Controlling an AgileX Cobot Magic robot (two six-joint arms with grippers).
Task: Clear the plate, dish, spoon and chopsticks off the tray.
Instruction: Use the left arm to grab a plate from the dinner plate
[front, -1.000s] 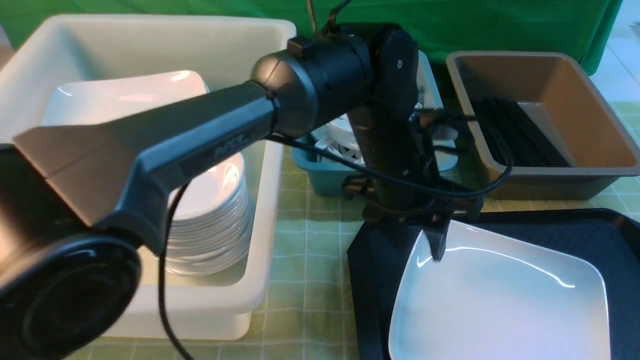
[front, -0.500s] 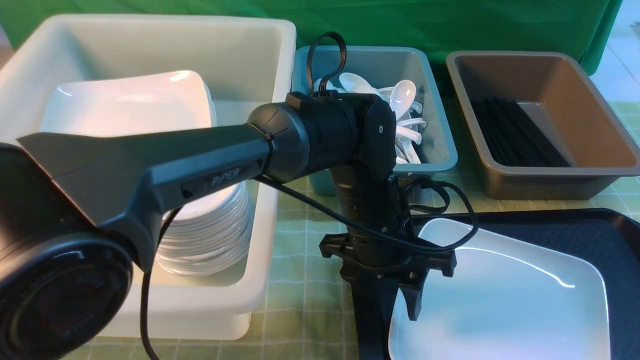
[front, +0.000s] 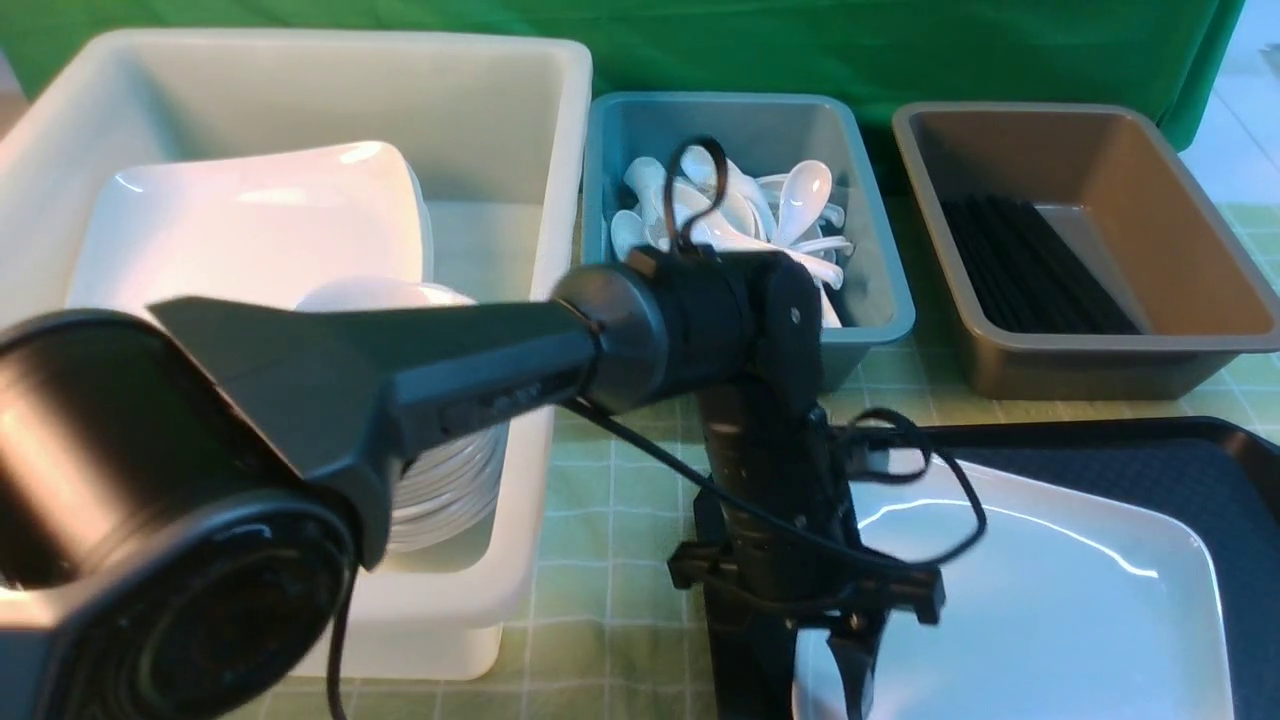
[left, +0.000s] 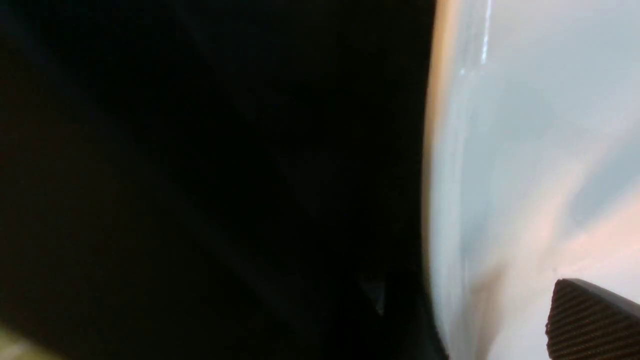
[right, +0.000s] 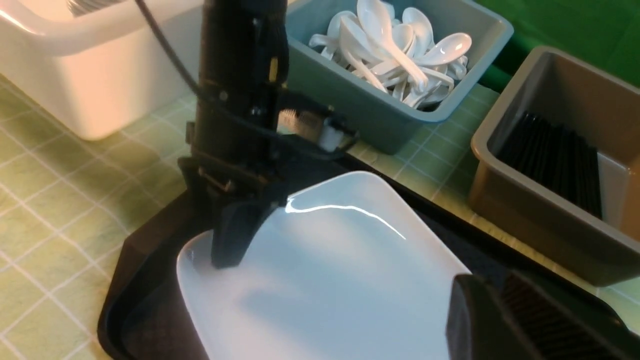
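Desk (front: 600, 480): green checked cloth; green curtain (front: 900, 50) behind. One tray (front: 1150, 460), one plate (front: 1050, 620) on it. Beyond the tray, three bins: white bin (front: 300, 45), blue bin (front: 760, 130), brown bin (front: 1180, 230). My left pincer (front: 815, 670) stands apart at the plate's rim; my right pincer (right: 490, 320) is shut.

My front camera sits on my own side, between the arms, looking forward and down over the table. My left arm (front: 450, 360) looms huge at near left. The white tub (front: 300, 80), spoon bin (front: 870, 310) and brown bin (front: 1180, 200) line the far side, and the tray (front: 1130, 450) lies near right.

Left wrist camera is jammed right up close. Half of it is dark blur, the other half is plate (left: 530, 150), with one finger pad (left: 590, 320) at the frame's edge.

Right wrist camera hangs higher at near right, facing far and leftward. It shares the plate, tray, all three containers and my left arm with the front view.
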